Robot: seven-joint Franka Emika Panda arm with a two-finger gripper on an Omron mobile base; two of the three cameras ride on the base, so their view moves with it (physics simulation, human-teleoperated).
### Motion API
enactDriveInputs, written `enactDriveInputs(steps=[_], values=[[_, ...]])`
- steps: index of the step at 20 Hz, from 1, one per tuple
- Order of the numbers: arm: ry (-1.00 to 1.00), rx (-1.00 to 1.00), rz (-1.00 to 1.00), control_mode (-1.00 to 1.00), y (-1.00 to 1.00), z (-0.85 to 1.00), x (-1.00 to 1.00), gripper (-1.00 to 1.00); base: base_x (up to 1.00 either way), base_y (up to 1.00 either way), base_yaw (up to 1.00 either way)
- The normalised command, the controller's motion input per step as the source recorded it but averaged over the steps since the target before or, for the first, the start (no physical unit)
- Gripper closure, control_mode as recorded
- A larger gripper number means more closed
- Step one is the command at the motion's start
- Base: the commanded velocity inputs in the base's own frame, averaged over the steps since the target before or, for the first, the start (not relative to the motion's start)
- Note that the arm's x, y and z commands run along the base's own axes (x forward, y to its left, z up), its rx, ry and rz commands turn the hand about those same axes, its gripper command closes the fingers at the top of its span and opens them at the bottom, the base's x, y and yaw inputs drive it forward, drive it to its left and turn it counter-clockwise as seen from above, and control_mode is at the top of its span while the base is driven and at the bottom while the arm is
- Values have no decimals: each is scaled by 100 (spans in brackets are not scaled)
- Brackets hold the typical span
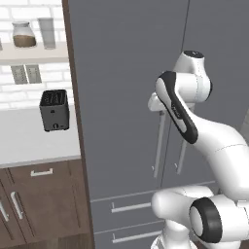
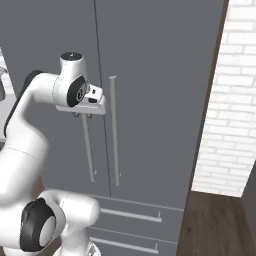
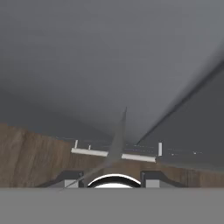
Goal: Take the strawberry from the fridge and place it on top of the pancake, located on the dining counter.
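White brick and brown cabinets flank the tall grey fridge (image 1: 126, 97), both doors closed, so the strawberry can't be seen. On the desk (image 1: 29, 141) to its left stands a dark toaster (image 1: 54, 110). The robot's hand (image 2: 83, 115) is up against the top of the left door's handle (image 2: 89, 150), fingers on either side; whether it is clenched I cannot tell.

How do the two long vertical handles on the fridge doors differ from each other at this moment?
The left door handle has the gripper at its top end, with one of the fingers on each side of the bar; the right door handle stands free. The left handle's top is hidden by the hand; the right handle's top is visible. Both are grey, upright bars beside the seam between the fridge doors.
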Motion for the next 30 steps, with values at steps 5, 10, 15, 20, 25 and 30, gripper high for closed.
enactDriveInputs(steps=[5,10,15,20,25,30], values=[[0,0,0,100,0,0,-5,-100,-24,-13,-4],[0,0,0,100,0,0,0,-100,-61,-39,-12],[0,0,0,100,0,0,0,-100,-54,-24,-7],[0,0,0,100,0,0,0,-100,-41,0,0],[0,0,0,100,0,0,0,-100,-40,0,0],[0,0,0,-100,0,-2,3,-100,-17,0,0]])
